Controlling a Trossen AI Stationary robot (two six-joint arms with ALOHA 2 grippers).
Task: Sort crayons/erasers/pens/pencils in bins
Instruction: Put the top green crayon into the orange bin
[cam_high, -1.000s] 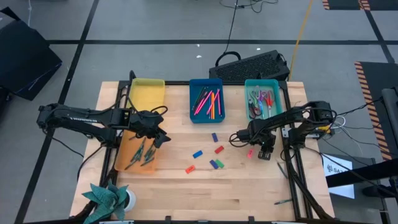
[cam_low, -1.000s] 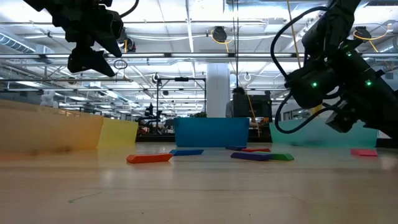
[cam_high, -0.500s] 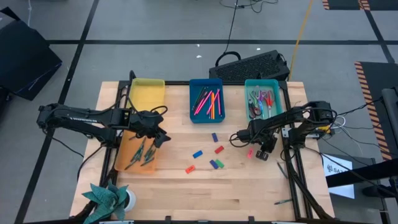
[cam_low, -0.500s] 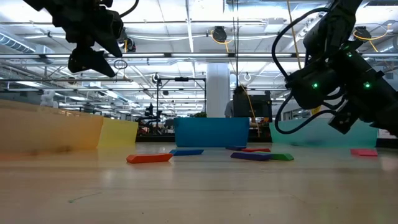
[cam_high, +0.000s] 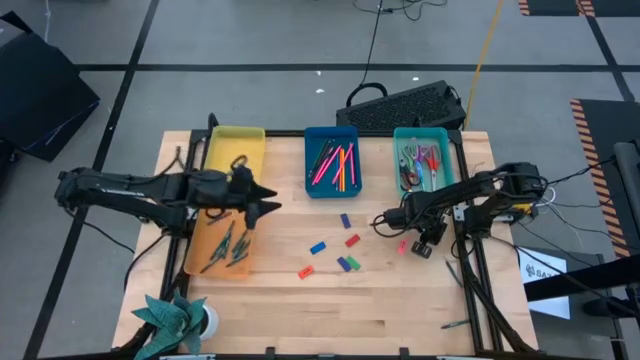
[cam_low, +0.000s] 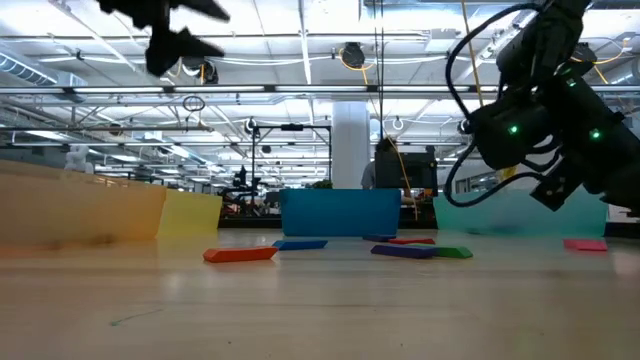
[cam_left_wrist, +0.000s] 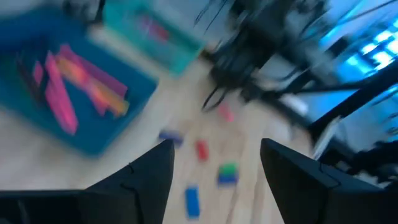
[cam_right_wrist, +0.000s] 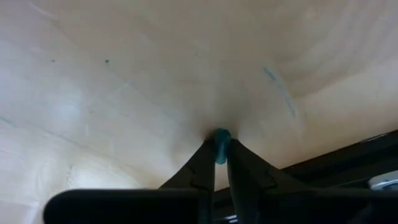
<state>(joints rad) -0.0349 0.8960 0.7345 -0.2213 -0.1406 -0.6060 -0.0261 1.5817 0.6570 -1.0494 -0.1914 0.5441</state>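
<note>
Several erasers lie flat mid-table: blue, red, blue, red, a green and purple pair and pink. The bins are yellow, orange, blue and teal. The blue and orange ones hold long sticks, the teal one scissors. My left gripper hangs open, high over the orange bin's right rim. My right gripper is beside the pink eraser, pointing down, shut on a small teal piece. My right gripper pinches the small teal piece between its two fingertips, coming from above and pointing down at the bare wood. Only the piece's end shows past the fingers, so its length and kind cannot be told.
A black case lies beyond the table's far edge. A teal-leafed plant stands at the near left corner. Black frame rails run along both table sides. Bare wood lies near the front edge.
My left gripper has risen and swung toward the table's right, away from the orange bin, its fingers now pointing more level toward the erasers.
</note>
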